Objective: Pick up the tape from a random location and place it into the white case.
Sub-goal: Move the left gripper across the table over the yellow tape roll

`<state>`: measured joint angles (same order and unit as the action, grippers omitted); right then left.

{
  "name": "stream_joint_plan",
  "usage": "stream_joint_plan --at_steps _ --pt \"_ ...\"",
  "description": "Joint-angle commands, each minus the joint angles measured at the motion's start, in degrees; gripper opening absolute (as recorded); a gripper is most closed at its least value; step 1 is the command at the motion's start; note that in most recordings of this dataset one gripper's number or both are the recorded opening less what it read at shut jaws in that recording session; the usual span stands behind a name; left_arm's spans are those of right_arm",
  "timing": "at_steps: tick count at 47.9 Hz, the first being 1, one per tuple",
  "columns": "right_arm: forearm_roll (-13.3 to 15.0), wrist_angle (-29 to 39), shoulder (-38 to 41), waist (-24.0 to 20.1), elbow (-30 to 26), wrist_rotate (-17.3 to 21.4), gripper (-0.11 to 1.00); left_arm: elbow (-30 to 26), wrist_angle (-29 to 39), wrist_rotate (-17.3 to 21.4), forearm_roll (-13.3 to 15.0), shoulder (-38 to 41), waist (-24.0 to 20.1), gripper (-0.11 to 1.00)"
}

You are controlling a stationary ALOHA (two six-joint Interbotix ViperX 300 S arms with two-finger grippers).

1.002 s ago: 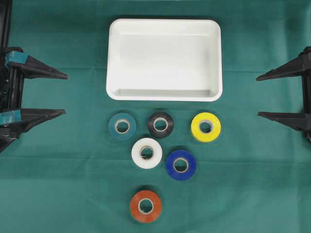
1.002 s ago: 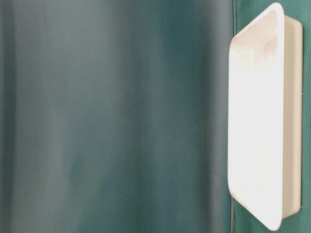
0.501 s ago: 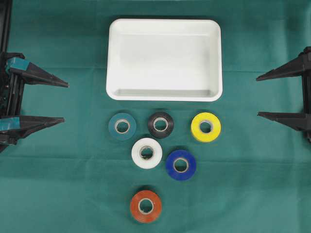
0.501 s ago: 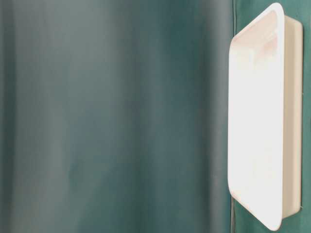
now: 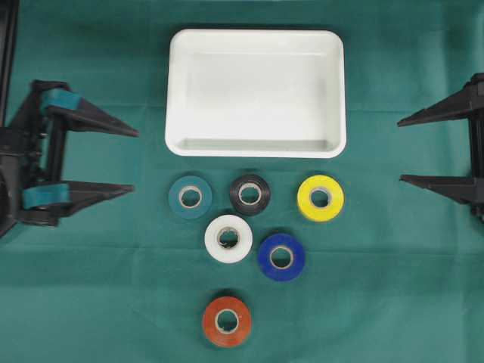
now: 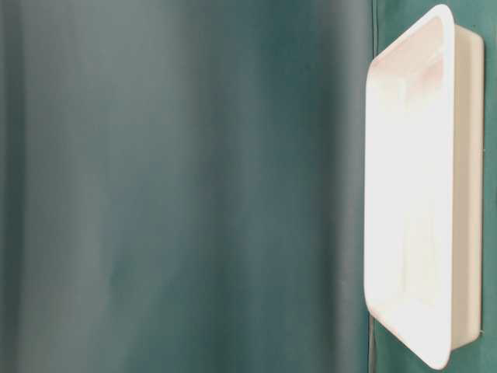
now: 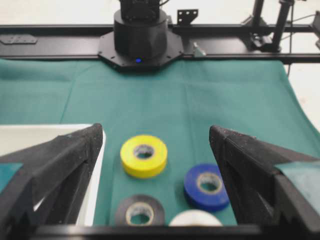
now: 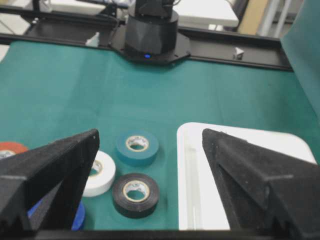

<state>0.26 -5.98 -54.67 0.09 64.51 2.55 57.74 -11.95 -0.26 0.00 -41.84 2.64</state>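
Observation:
The white case point(image 5: 257, 94) lies empty at the back middle of the green cloth, and shows in the table-level view point(image 6: 411, 194). Several tape rolls lie flat in front of it: teal point(image 5: 177, 198), black point(image 5: 236, 194), yellow point(image 5: 305, 198), white point(image 5: 214, 239), blue point(image 5: 267, 257) and orange-red point(image 5: 211, 321). My left gripper point(image 5: 134, 160) is open at the left, holding nothing, pointing at the rolls. Its wrist view looks between its fingertips point(image 7: 156, 129) at the yellow roll point(image 7: 144, 162). My right gripper point(image 5: 401, 150) stands open and holds nothing at the right edge.
Green cloth point(image 5: 91, 287) covers the whole table. Black arm bases point(image 7: 140, 35) and frame rails stand at the two side edges. The right wrist view shows the teal point(image 8: 137, 152) and black point(image 8: 136, 202) rolls beside the case rim point(image 8: 210, 190).
My left gripper has moved right, toward the rolls, and slightly toward the front, still open. The right gripper, the rolls and the case have not moved.

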Motion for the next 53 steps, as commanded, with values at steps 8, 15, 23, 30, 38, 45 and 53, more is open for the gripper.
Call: stream_joint_plan --at_steps 8,15,23,30,38,45,53 --pt "0.09 -0.35 0.35 0.18 -1.49 0.09 0.92 -8.09 -3.25 0.09 0.09 9.49 0.26 1.00" --pt "0.09 -0.18 0.44 0.18 -1.58 0.09 0.92 -13.27 -3.34 0.00 0.09 16.35 0.26 1.00" --pt "0.09 -0.18 0.62 0.18 -1.49 0.00 0.92 -19.42 -2.99 0.18 0.09 22.50 0.26 1.00" --pt "0.09 -0.09 0.88 0.26 -1.49 -0.09 0.92 -24.52 -2.72 0.35 0.09 26.98 0.35 1.00" --pt "0.44 0.70 0.97 0.26 -1.41 -0.18 0.92 -30.15 -0.88 0.53 0.00 31.29 0.26 1.00" --pt "0.70 0.79 1.05 0.26 -1.41 -0.18 0.92 -35.51 1.85 0.79 0.00 35.16 0.26 1.00" --pt "0.70 1.05 1.05 0.26 -1.32 -0.18 0.92 -41.75 3.87 1.23 0.00 40.34 0.00 1.00"
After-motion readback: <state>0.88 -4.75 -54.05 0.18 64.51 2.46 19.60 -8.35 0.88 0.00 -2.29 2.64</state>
